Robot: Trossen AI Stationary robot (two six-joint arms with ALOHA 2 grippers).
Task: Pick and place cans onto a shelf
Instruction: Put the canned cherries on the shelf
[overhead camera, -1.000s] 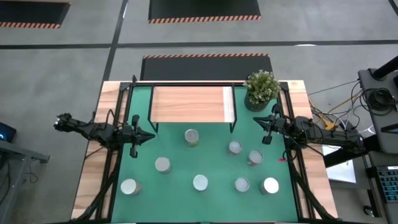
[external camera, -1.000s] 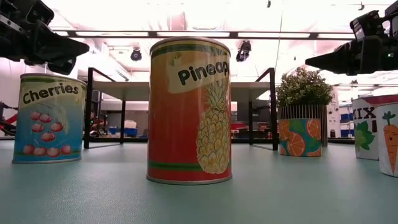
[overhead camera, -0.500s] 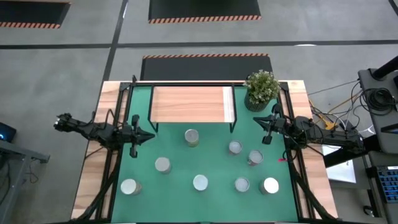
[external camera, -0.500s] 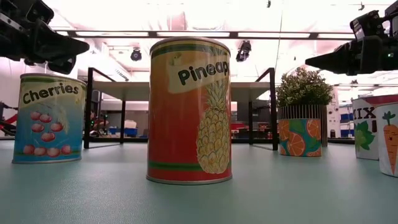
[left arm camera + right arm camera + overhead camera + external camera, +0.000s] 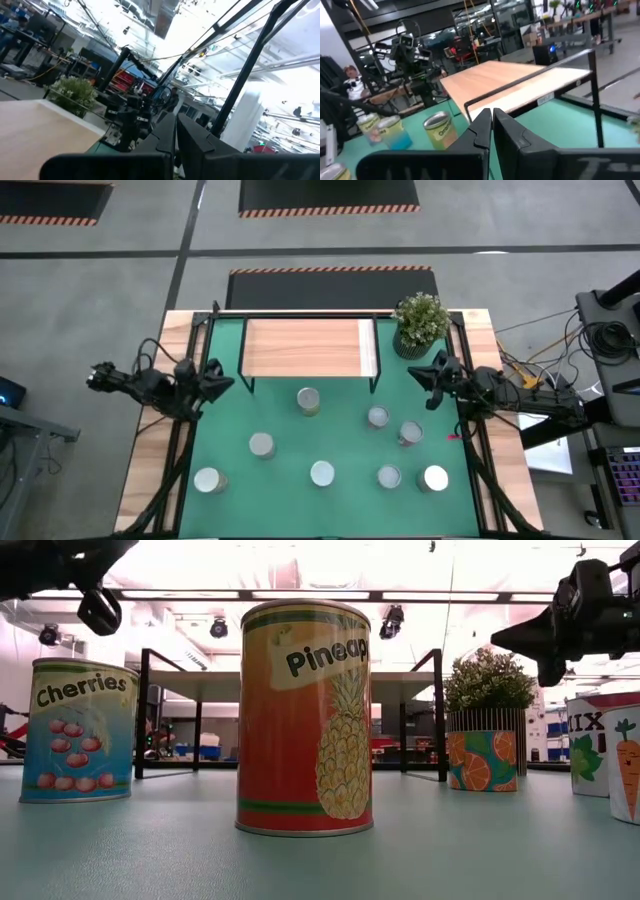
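Both grippers have swung since the earlier frames: the left gripper (image 5: 212, 381) now angles toward the upper right of the high view, where it had pointed level to the right, and the right gripper (image 5: 432, 370) has tipped toward the upper left.

Nearest in the low view, the pineapple can (image 5: 305, 718) stands upright at centre frame. The cherries can (image 5: 79, 730) stands at the left edge, and two more cans (image 5: 603, 755) are cut off at the right edge. Behind them the potted plant (image 5: 485, 730) sits right of centre, and the shelf (image 5: 290, 685) spans the middle distance on black legs.

From above, eight cans stand upright and apart on the green mat (image 5: 230, 480) in the lower half of the frame; one can (image 5: 309, 401) stands just below the shelf's front edge. No can is on the shelf (image 5: 310, 347), at upper centre.

The left arm reaches in from the left edge, its gripper raised above the mat beside the shelf's left legs; its jaws are pressed together and hold nothing. The right arm reaches in from the right, its gripper raised just below the plant, jaws likewise pressed together and empty. The right wrist view faces the shelf's board and a yellow-labelled can (image 5: 439, 131).
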